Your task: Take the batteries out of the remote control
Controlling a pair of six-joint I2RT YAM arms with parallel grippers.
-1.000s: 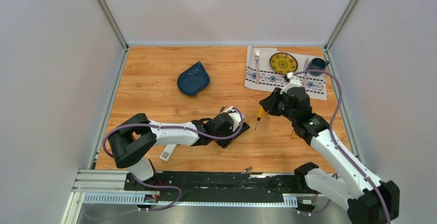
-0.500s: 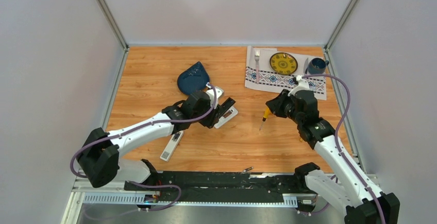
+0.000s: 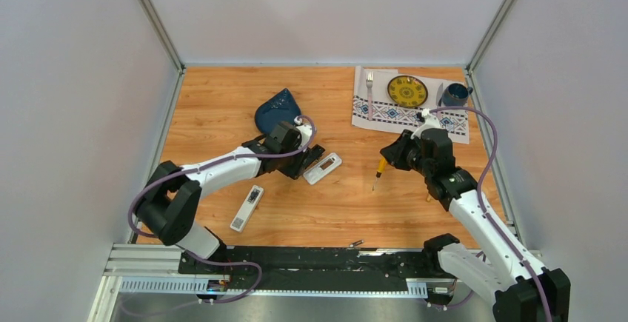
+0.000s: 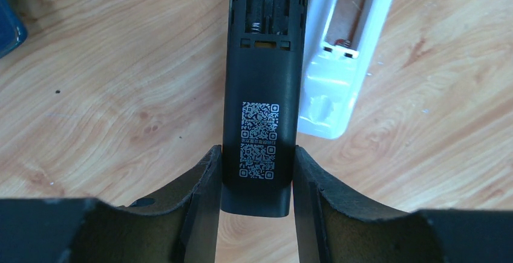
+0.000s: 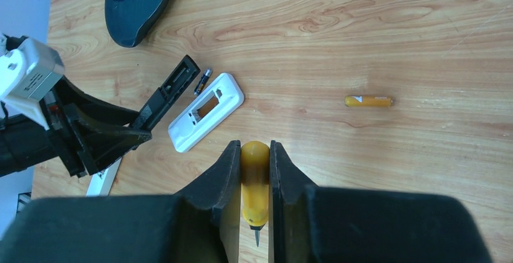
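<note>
Unloading the black remote [image 4: 263, 63] near the middle of the tabletop [image 3: 207, 107], one battery [image 5: 369, 101] already out.
Left gripper [image 4: 257, 157] clamps it, bay [image 4: 269, 3] perhaps loaded; right gripper [image 5: 256, 148] clenches the screwdriver [image 5: 255, 184], which should pry next.

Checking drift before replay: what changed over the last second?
Left gripper carried the black remote from mid-table away and leftward, toward the blue dish, jaws clamped on it throughout. Right gripper kept the screwdriver, barely shifting. Long white remote stayed put.
</note>
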